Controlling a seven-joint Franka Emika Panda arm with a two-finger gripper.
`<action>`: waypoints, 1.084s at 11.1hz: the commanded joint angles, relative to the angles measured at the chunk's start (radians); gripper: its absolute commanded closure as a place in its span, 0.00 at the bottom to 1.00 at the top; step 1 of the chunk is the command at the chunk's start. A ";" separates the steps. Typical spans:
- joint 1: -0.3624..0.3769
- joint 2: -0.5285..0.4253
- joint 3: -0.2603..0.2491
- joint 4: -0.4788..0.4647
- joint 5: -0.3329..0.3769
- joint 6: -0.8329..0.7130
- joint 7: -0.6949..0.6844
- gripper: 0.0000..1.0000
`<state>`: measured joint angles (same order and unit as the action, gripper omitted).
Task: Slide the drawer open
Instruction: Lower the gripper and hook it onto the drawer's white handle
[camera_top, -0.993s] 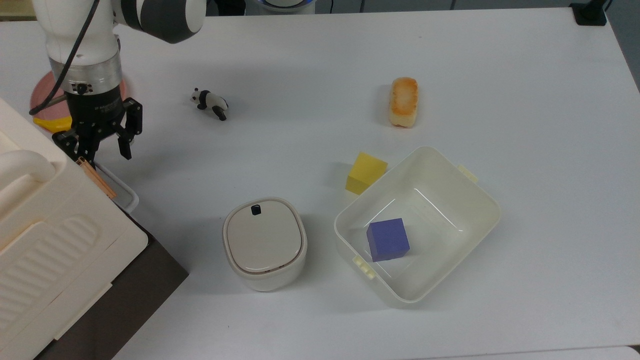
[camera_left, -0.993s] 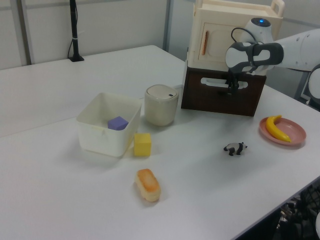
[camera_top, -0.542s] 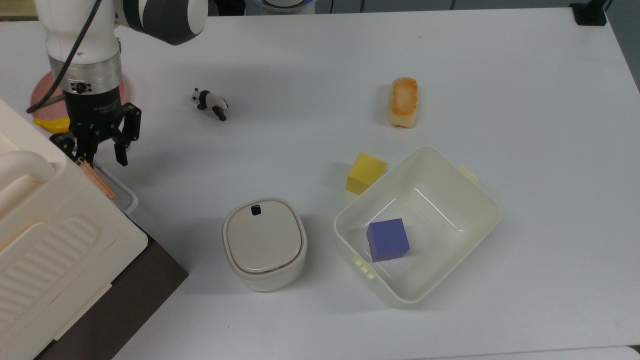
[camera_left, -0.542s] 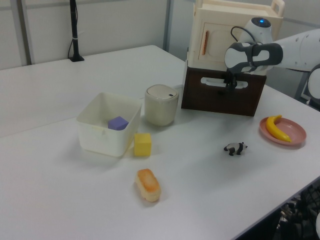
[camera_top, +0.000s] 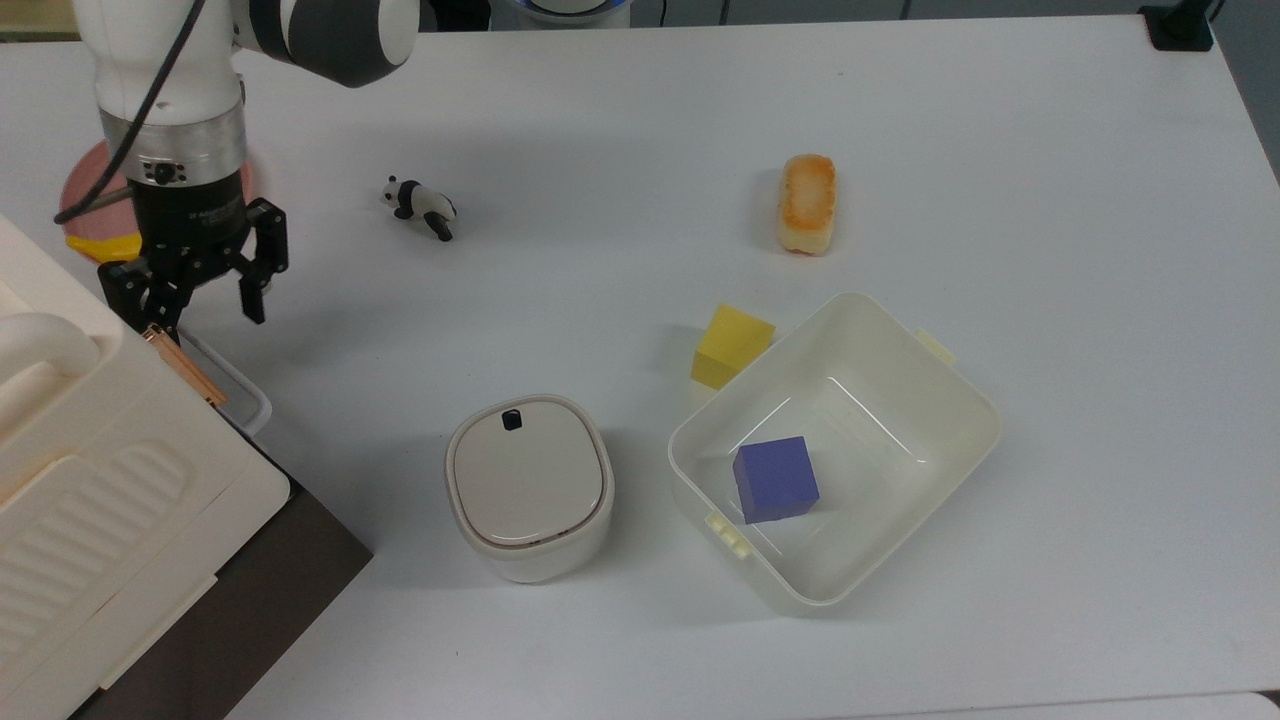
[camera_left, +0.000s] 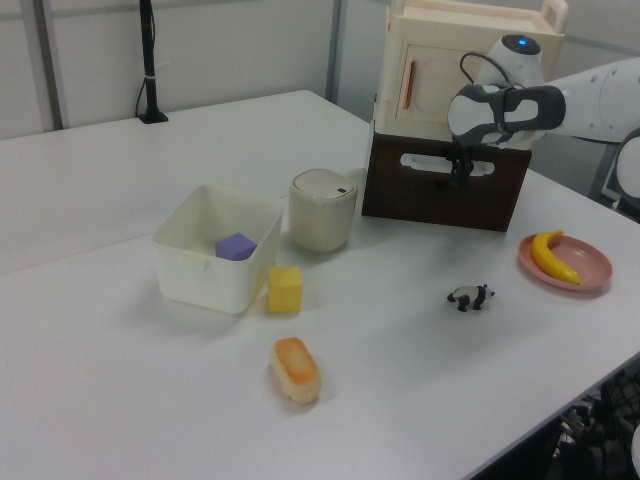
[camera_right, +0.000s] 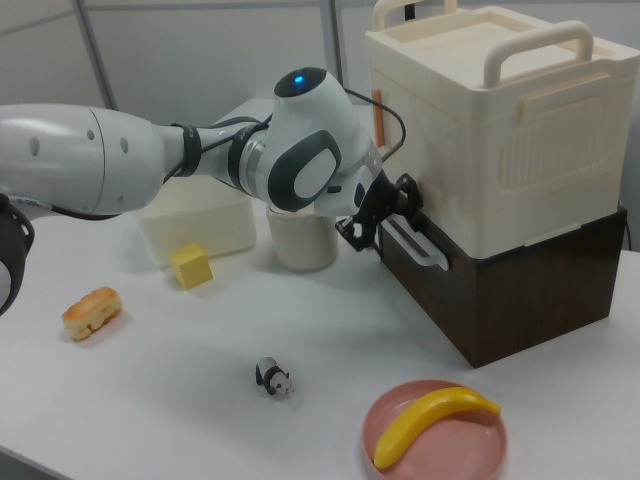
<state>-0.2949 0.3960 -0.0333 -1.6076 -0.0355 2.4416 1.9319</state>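
Observation:
The drawer (camera_right: 500, 290) is the dark brown wooden box under a cream ribbed box (camera_right: 480, 130), and its front carries a white loop handle (camera_right: 412, 243). It looks closed, with the brown front (camera_left: 445, 190) flush. My gripper (camera_top: 190, 310) is open and points down right at the handle's (camera_top: 228, 378) far end, one finger on each side of it. In the left view the gripper (camera_left: 460, 170) hangs in front of the handle (camera_left: 430, 163). In the right view the gripper (camera_right: 385, 215) touches the handle's upper end.
A white lidded canister (camera_top: 528, 487) stands next to the drawer front. Further off sit a cream tub (camera_top: 880, 330) holding a purple cube (camera_top: 775, 480), a yellow cube (camera_top: 732, 345), a bread roll (camera_top: 807, 203) and a toy panda (camera_top: 420, 205). A pink plate (camera_right: 470, 445) bears a banana (camera_right: 430, 420).
The gripper has barely moved and its fingers stand a little wider. The cream box and brown front have crept a little toward the top view's left.

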 joint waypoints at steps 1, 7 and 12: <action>0.010 -0.011 -0.016 0.005 0.009 0.022 -0.016 0.59; 0.013 0.000 -0.014 -0.003 0.009 0.025 -0.071 0.86; 0.014 -0.023 -0.014 -0.050 0.009 0.027 -0.073 1.00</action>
<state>-0.2960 0.4062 -0.0367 -1.5906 -0.0356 2.4456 1.8842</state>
